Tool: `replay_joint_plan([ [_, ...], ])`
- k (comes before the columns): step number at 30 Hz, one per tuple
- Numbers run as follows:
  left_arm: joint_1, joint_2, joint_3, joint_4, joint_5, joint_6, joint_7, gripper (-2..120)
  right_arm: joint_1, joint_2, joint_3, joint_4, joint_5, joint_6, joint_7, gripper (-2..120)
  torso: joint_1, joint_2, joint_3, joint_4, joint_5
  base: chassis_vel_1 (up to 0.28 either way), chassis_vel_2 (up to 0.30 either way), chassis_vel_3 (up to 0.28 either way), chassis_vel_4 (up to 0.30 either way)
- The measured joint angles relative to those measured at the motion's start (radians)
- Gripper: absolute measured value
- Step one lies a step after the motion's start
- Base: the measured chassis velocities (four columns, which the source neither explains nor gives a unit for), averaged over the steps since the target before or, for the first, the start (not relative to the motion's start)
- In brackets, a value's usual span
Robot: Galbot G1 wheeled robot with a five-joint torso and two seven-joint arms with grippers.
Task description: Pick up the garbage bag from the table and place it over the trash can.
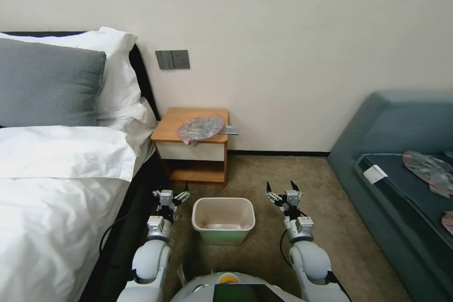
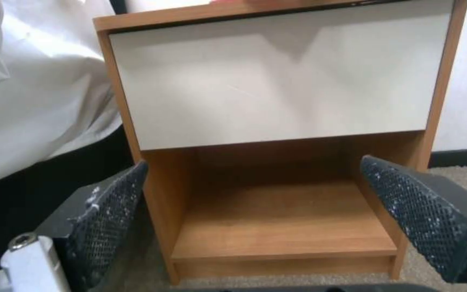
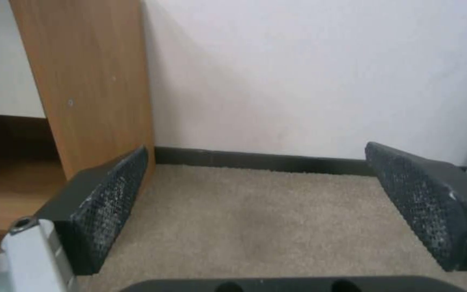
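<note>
Nearest us the bin (image 1: 223, 221) sits on the carpet (image 1: 264, 245) between our two grippers, its cream inside bare, with nothing lying in it and no bag over its rim. Our left gripper (image 1: 171, 194) hangs just beside the bin's left rim with its fingers spread wide and nothing between them; from its wrist we see the two dark pads (image 2: 106, 219) apart, framing the table (image 2: 277, 121). Our right gripper (image 1: 282, 189) hangs off the bin's right side, fingers likewise spread and empty, its wrist camera looking past them at the carpet, the table's side panel and the wall. Farther on the table stands against the wall beside the bed (image 1: 61, 174); its low shelf holds nothing that we can see, and the white drawer front is closed, so its inside is hidden. The bag (image 1: 200, 128) lies crumpled on the tabletop toward the right front corner, its pink rim lapping the front edge. A grey flat piece (image 1: 230, 130) juts out from behind it, too small to make out.
</note>
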Motion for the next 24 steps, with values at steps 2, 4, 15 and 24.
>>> replay_joint_plan([
  [2,0.000,0.000,0.000,0.000,0.000,0.000,0.000,100,0.000,0.000,0.000,0.000,0.000,0.000,0.000,100,0.000,0.000,0.000,0.0000,0.0000,0.000,0.000,0.000,0.000],
  [4,0.000,0.000,0.000,0.000,0.000,0.000,0.000,100,0.000,0.000,0.000,0.000,0.000,0.000,0.000,100,0.000,0.000,0.000,0.0000,0.0000,0.000,0.000,0.000,0.000],
  [15,0.000,0.000,0.000,0.000,0.000,0.000,0.000,100,0.000,0.000,0.000,0.000,0.000,0.000,0.000,100,0.000,0.000,0.000,0.0000,0.0000,0.000,0.000,0.000,0.000],
  [24,0.000,0.000,0.000,0.000,0.000,0.000,0.000,100,0.000,0.000,0.000,0.000,0.000,0.000,0.000,100,0.000,0.000,0.000,0.0000,0.0000,0.000,0.000,0.000,0.000],
])
